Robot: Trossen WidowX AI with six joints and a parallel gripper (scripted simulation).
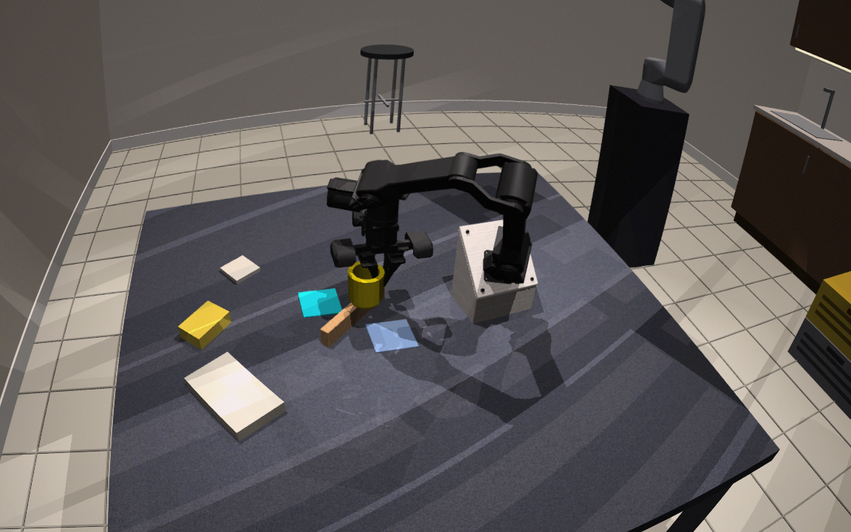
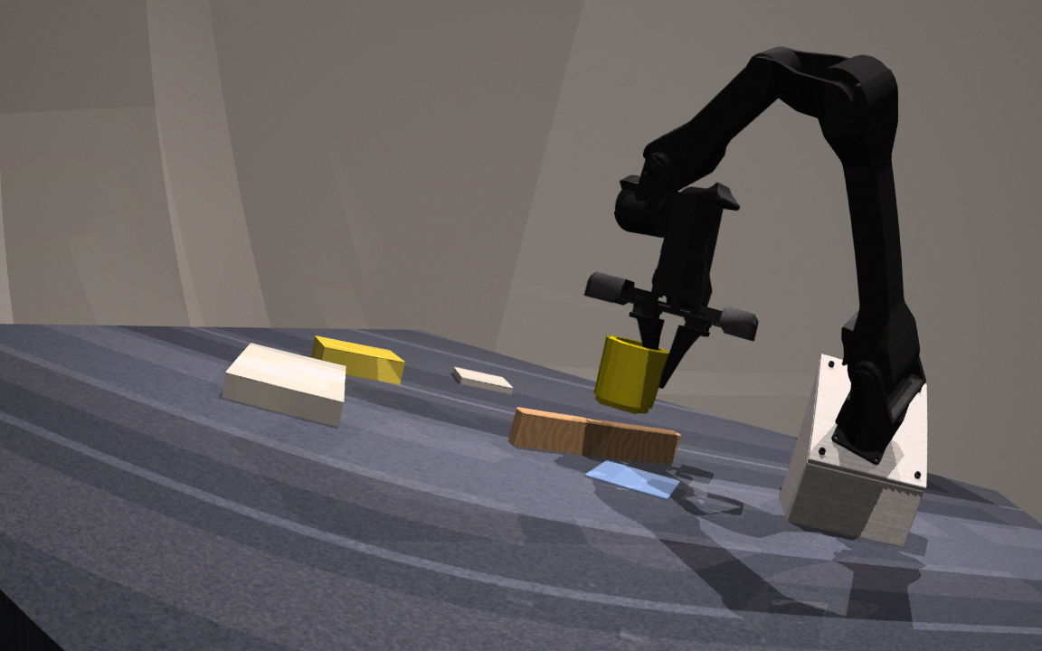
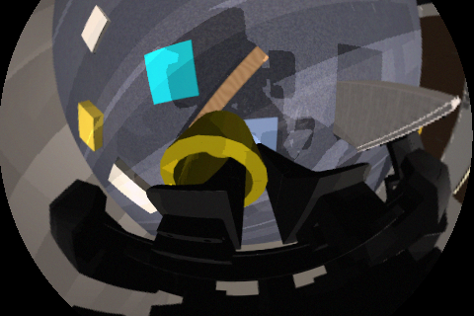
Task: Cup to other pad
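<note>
The yellow cup hangs in the air, roughly upright, above the wooden bar. My gripper is shut on the cup's wall, one finger inside the rim and one outside. The cyan pad lies on one side of the bar; the exterior view does not show it. The light blue pad lies on the other side, partly hidden by the cup and a finger in the wrist view. I cannot make out marbles inside the cup.
The wooden bar lies between the pads. A yellow block, a large white slab and a small white tile lie farther left. The arm's base box stands right.
</note>
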